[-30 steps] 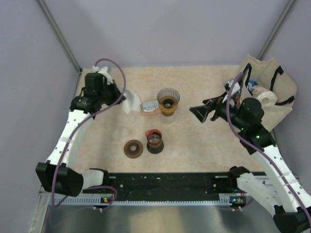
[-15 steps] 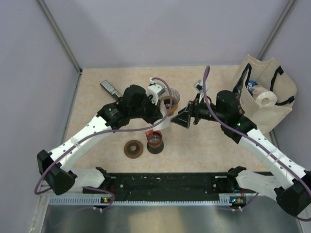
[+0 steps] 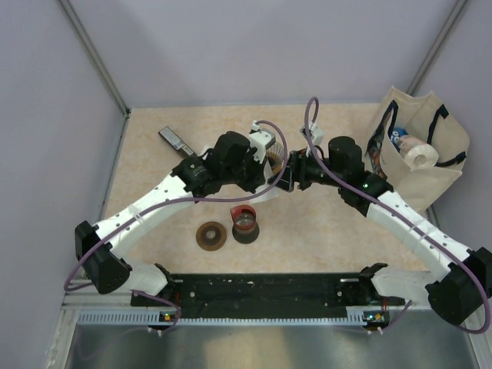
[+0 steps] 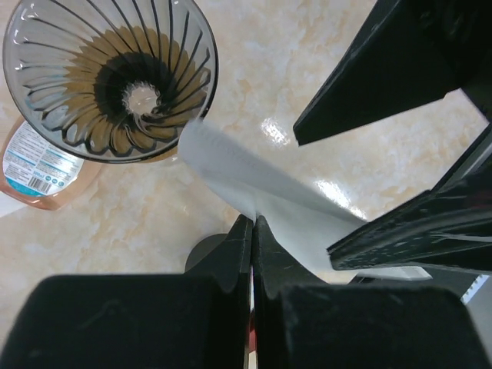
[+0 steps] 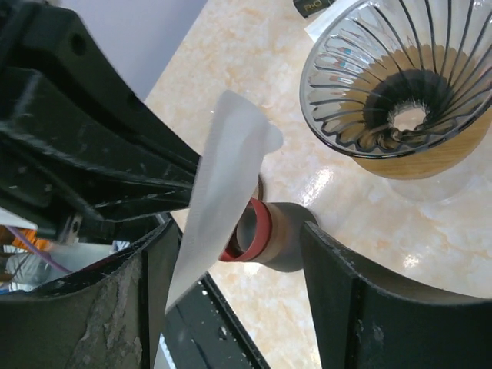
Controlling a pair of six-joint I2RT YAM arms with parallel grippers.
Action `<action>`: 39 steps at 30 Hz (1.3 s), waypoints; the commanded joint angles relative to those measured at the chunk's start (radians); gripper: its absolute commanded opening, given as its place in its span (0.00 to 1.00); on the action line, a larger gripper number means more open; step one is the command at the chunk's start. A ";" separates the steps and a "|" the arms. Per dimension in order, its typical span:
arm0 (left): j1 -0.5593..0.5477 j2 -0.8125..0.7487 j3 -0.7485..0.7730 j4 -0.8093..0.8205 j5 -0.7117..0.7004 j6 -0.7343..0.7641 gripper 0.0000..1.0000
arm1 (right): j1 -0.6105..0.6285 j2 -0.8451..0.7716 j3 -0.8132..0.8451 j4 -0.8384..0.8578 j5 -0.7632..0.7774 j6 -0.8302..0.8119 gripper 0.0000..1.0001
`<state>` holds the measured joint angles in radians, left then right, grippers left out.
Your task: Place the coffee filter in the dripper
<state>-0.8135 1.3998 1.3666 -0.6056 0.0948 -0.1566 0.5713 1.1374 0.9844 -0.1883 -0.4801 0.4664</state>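
white paper, the coffee filter [image 4: 270,198], is pinched flat between the closed jaws of the left gripper [image 4: 252,229] and sticks out toward the dripper [image 4: 108,77], its far tip just beside the dripper's rim and not inside it

the dripper is a ribbed clear cone on a wooden base; its ribs and the hole at the bottom show bare in both wrist views

the right gripper [image 5: 238,234] faces the left one with its jaws apart, and the filter's free end lies between its two fingers [image 5: 350,307], closer to one of them; i cannot tell whether either pad touches the paper

in the top view both grippers meet just beside the dripper [image 3: 272,160], which they partly hide, near the middle of the beige table [image 3: 200,123]

a pinkish labelled packet [image 4: 34,165] lies against the dripper's base

a dark cup with a red rim [image 3: 244,222] stands nearer the arm bases, and what it holds i cannot tell; a brown round disc [image 3: 211,236] lies just beside it

a flat black item [image 3: 175,140] rests at the far left of the table

a tan bag [image 3: 442,142] with black handles sits at the right edge, open at the top, holding a white paper roll [image 3: 420,154] and something with a blue label [image 3: 397,137]
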 commanded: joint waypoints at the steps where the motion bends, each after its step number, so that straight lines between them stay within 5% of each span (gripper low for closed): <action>1: -0.013 0.019 0.065 0.006 -0.059 -0.029 0.00 | 0.024 0.031 0.065 -0.007 0.047 0.006 0.62; 10: -0.027 0.030 0.078 0.000 -0.069 -0.041 0.00 | 0.033 0.045 0.066 -0.048 0.137 -0.006 0.22; 15: -0.029 0.011 0.062 0.001 -0.081 -0.035 0.00 | 0.035 0.013 0.063 -0.057 0.130 -0.014 0.21; 18: -0.029 -0.016 0.048 0.013 -0.061 -0.034 0.00 | 0.033 -0.005 0.053 -0.071 0.112 -0.034 0.00; 19: -0.027 -0.028 0.045 0.013 -0.049 -0.035 0.02 | 0.033 -0.014 0.053 -0.073 0.100 -0.037 0.00; 21: -0.027 -0.068 0.029 0.003 -0.032 -0.044 0.18 | 0.033 -0.042 0.040 -0.069 0.086 -0.029 0.00; 26: -0.026 -0.322 -0.154 0.114 -0.082 -0.118 0.99 | 0.032 -0.114 -0.007 -0.033 -0.056 -0.081 0.00; 30: 0.002 -0.540 -0.319 0.204 -0.181 -0.178 0.99 | -0.019 -0.127 -0.033 0.025 -0.263 -0.069 0.00; 35: 0.106 -0.625 -0.396 0.224 -0.133 -0.224 0.99 | -0.117 -0.091 -0.125 0.384 -0.678 0.107 0.00; 39: 0.220 -0.605 -0.454 0.321 0.148 -0.232 0.99 | -0.119 -0.074 -0.141 0.481 -0.752 0.130 0.00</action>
<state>-0.6693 0.7589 0.9756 -0.4156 0.0151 -0.3523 0.4561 1.0573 0.8558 0.0517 -1.0142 0.5255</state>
